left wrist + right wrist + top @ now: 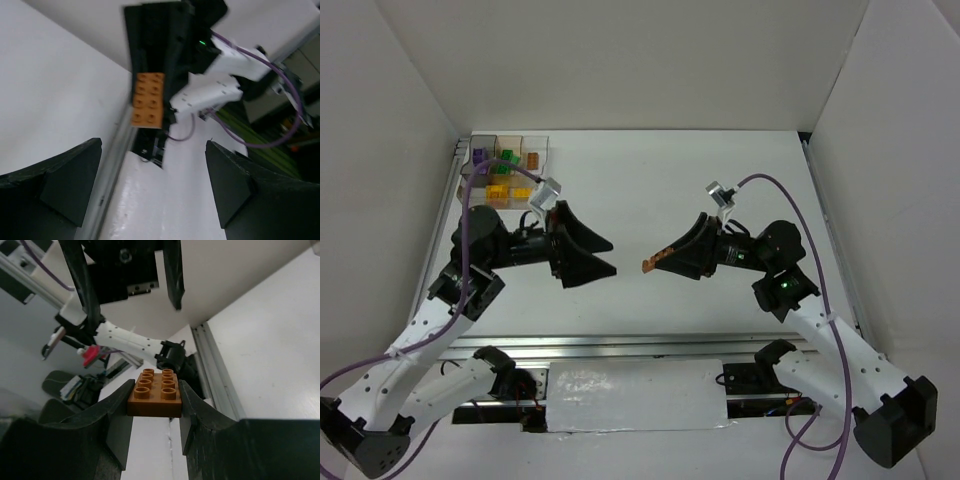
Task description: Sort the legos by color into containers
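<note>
Top external view, right claw (658,262) squeezing one orange-brown lego (647,267) — up off the tabletop (670,180), left claw (613,256) wide open, facing it

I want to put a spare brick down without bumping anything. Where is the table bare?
The table is bare along the far side, from the tray to the right wall, and in the near strip before the rail. Crowded: the tray corner, and the middle, where the open left pincer faces the brick in the right pincer.
</note>
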`<state>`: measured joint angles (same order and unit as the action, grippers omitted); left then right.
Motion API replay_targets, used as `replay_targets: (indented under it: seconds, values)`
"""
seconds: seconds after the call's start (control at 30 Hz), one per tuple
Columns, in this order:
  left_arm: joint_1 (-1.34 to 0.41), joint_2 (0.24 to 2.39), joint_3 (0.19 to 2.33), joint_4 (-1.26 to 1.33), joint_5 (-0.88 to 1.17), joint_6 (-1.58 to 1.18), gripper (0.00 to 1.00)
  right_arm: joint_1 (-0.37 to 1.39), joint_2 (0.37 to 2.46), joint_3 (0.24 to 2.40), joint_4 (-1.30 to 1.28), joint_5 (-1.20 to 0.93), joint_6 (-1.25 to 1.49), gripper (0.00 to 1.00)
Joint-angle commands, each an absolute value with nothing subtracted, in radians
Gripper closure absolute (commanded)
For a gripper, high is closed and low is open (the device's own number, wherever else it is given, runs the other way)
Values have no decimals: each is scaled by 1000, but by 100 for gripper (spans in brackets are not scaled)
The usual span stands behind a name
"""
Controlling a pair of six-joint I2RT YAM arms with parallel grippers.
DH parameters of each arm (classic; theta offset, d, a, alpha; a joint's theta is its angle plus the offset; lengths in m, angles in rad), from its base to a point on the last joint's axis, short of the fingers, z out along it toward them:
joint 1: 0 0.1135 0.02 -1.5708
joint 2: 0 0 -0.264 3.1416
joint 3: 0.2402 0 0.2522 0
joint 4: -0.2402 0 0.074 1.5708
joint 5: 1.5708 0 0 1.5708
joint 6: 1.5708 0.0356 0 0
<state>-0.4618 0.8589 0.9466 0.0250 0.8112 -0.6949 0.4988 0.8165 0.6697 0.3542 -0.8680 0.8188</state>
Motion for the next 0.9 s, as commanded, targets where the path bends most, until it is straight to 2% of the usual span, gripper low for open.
replay_targets:
  seconds: [0.0,0.27,0.5,0.63,0.73,0.83,0.87]
  values:
    - [-570,816,928,158,899,-730,3,495,853,699,546,-965,940,100]
    - [-706,914,980,59,763,-632,4,535,896,735,562,-968,957,100]
    - [-712,998,1029,-18,707,-577,5,557,882,736,505,-997,870,100]
    - [-724,1022,1016,38,736,-603,6,563,877,745,463,-1000,822,100]
    - [-736,1035,1012,64,749,-614,10,565,885,759,402,-960,778,100]
    - [-761,1046,1020,71,752,-609,19,563,897,773,362,-930,746,100]
    - [-764,1055,1022,68,750,-609,28,566,903,775,362,-930,744,100]
